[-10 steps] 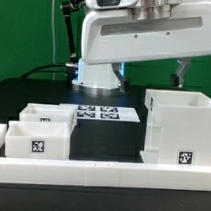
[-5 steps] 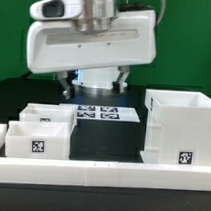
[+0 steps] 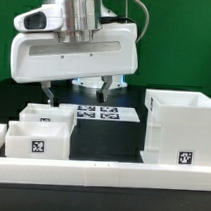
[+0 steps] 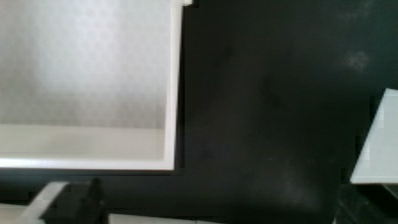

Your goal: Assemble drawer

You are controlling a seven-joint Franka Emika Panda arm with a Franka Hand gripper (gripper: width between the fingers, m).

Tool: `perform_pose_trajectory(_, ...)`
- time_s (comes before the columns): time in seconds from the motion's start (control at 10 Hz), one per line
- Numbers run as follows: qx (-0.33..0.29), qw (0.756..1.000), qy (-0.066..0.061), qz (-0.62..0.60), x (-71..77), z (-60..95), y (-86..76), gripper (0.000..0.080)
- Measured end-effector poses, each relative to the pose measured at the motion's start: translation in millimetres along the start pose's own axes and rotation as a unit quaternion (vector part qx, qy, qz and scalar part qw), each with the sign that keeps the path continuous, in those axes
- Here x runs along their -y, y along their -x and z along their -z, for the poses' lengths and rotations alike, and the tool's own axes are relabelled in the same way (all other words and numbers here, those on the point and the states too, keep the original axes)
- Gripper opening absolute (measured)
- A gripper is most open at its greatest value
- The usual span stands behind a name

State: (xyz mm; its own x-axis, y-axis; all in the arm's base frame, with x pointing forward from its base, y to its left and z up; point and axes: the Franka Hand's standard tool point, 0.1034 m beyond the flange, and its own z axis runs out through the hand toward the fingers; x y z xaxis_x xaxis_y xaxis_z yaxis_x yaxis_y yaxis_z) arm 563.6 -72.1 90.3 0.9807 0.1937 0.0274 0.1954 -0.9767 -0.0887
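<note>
Two small white drawer boxes point(image 3: 45, 115) point(image 3: 37, 140) with marker tags stand at the exterior view's left, one behind the other. The large white drawer case point(image 3: 177, 127) stands at the right. My gripper point(image 3: 81, 91) hangs open and empty above the table, near the small boxes, with its fingertips point(image 3: 49, 93) spread wide. In the wrist view an open white box point(image 4: 89, 80) lies below, and my gripper point(image 4: 222, 205) is over the dark table beside it. The edge of another white part point(image 4: 379, 140) shows at the side.
The marker board point(image 3: 98, 113) lies flat on the black table between the boxes and the robot base. A white rail point(image 3: 100, 173) runs along the front edge of the table.
The arm has swung toward the exterior view's left and come lower, from above the drawer case to above the small boxes. The gripper stays open. The parts have not moved.
</note>
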Motion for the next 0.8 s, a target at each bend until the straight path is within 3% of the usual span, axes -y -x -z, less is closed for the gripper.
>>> perform_pose_trajectory(0.2,-0.007,1.0,0.017,0.008,-6.5,-26.3,14.4,0.0649)
perform_pose_trajectory(0.8,-0.001,0.999,0.034,0.005,-18.7,-75.5,34.1,0.0649)
